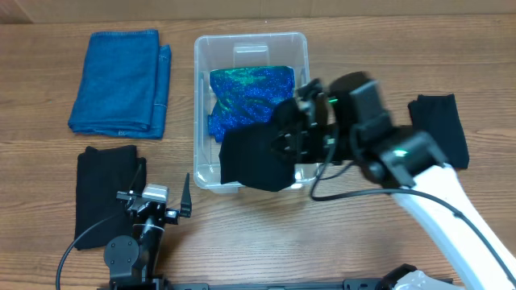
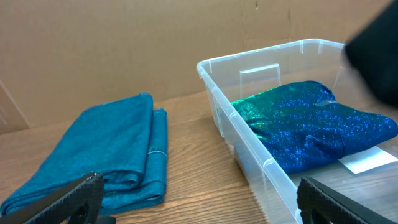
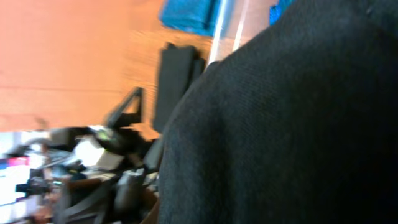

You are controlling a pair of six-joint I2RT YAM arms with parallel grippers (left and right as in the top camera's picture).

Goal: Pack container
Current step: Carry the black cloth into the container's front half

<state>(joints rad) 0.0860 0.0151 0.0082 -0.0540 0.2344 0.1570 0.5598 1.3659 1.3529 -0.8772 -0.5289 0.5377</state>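
Observation:
The clear plastic container (image 1: 203, 60) stands at the table's middle back, with a shiny blue-green cloth (image 1: 246, 93) lying inside; both also show in the left wrist view, the container (image 2: 214, 78) and the cloth (image 2: 311, 121). My right gripper (image 1: 294, 133) is shut on a black cloth (image 1: 254, 157) and holds it over the container's near right part. That cloth covers the right half or so of the right wrist view (image 3: 292, 124) and hides the fingers. My left gripper (image 1: 161, 201) is open and empty near the front left, its fingers (image 2: 199, 199) wide apart above the wood.
A folded blue towel (image 1: 121, 80) lies at the back left, also in the left wrist view (image 2: 99, 149). A folded black cloth (image 1: 105, 189) lies at the front left, beside the left arm. Another black cloth (image 1: 443, 121) lies at the right.

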